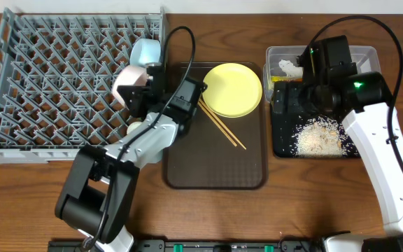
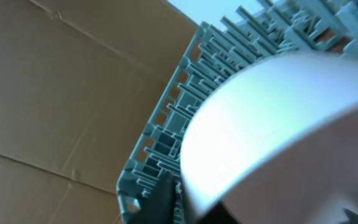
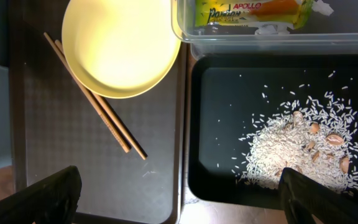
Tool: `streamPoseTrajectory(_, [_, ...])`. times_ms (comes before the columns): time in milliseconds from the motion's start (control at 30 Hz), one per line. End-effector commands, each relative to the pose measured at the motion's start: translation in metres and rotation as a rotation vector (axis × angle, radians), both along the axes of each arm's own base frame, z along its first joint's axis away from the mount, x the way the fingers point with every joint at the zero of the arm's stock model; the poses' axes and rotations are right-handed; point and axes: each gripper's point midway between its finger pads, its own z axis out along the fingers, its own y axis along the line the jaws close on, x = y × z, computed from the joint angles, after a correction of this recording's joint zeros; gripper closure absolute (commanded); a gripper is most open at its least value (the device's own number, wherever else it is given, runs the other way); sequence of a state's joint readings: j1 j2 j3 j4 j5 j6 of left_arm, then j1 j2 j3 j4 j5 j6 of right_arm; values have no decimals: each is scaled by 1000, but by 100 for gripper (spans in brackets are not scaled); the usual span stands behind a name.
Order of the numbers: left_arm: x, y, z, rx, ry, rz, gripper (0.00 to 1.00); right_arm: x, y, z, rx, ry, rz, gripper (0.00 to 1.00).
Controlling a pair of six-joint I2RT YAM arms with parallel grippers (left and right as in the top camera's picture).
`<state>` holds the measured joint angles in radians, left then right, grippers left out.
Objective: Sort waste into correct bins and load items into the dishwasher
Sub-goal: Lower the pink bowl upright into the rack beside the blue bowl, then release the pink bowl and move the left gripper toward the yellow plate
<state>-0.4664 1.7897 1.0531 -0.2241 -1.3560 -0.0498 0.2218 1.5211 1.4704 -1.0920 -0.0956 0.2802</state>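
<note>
Your left arm was stretched from the table's near edge up to the right edge of the grey rack (image 1: 47, 84). Its gripper (image 1: 147, 94) sat against the white bowl (image 1: 127, 84), which was tipped on its side there. The jaws were nearly shut, but I cannot tell whether they were moving. Your right arm hung bent over the black tray (image 1: 282, 140) near the table's right edge, with its gripper (image 3: 179, 199) spread wide and holding nothing. The chopsticks (image 1: 222, 127) lay side by side on the brown tray (image 1: 215, 168), just beside the yellow plate (image 1: 233, 89), their long axis running from far-left to near-right.
</note>
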Motion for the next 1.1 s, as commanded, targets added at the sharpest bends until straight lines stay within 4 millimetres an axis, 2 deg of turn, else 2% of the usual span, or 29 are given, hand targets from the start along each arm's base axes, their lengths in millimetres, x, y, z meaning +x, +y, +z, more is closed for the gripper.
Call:
streamPoseTrajectory(0, [-3, -8, -6, -1, 6, -24, 73, 1, -3, -1, -12, 0, -2, 1])
streamPoseTrajectory(67, [-3, -13, -6, 1, 12, -36, 69, 1, -3, -1, -12, 0, -2, 1])
streamPoseTrajectory(233, [-3, -20, -26, -66, 111, -96, 68, 1, -3, -1, -12, 0, -2, 1])
streamPoseTrajectory(333, [-4, -28, -38, -141, 176, -145, 66, 1, -3, -1, -12, 0, -2, 1])
streamPoseTrajectory(467, [-5, -44, -44, -294, 221, -233, 60, 1, -3, -1, -12, 0, -2, 1])
streamPoseTrajectory(567, [-5, -58, -34, -419, 202, -303, 55, 1, -3, -1, -12, 0, -2, 1])
streamPoseTrajectory(733, [-9, -81, 1, -602, 135, -439, 52, 1, -3, -1, -12, 0, -2, 1])
streamPoseTrajectory(933, [-32, -143, 35, -927, 164, -749, 51, 1, -3, -1, -13, 0, -2, 1])
streamPoseTrajectory(1067, [-39, -160, 51, -1064, 142, -791, 51, 1, -3, -1, -12, 0, -2, 1])
